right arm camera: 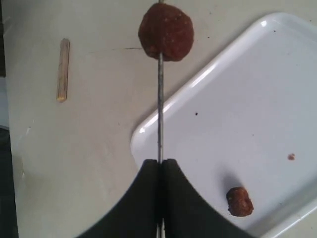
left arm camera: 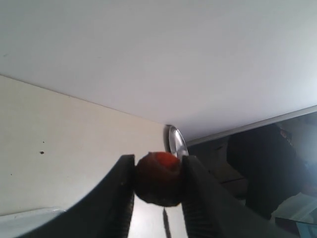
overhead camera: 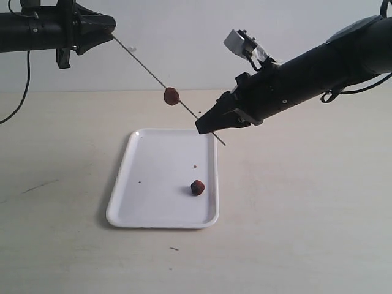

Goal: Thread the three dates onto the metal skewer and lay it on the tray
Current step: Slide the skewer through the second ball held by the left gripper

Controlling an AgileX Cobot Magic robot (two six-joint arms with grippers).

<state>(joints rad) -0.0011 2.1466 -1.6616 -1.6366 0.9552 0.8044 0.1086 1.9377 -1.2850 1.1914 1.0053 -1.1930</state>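
In the exterior view, the left gripper [overhead camera: 110, 30] hangs high toward the table's far left corner and carries the upper end of the metal skewer [overhead camera: 144, 66]. The skewer slants down toward mid-table. A middle date [overhead camera: 171, 95] sits partway along it. The right gripper [overhead camera: 205, 125] is pinched tight on the rod just short of its tip. The tray [overhead camera: 153, 202] lies mid-table, with a loose date [overhead camera: 197, 187] on it toward the near edge, on the right arm's side.

In the left wrist view, the fingers [left arm camera: 121, 198] press from both sides on a clamped date [left arm camera: 158, 179], and the rod emerges beneath it. This gripper seems to hold the skewer through the fruit.

In the right wrist view, the fingers are closed around the rod. A wooden stick [right arm camera: 62, 69] lies on bare table beside the tray, and a crumb [right arm camera: 291, 156] lies on the tray.

The main risk, I judge, comes when the right gripper lets go. A grip through soft fruit may let the rod swivel, and the middle date could slide down the slant and off the tip.

The count is three dates, one skewer, one tray, one stick and one crumb.
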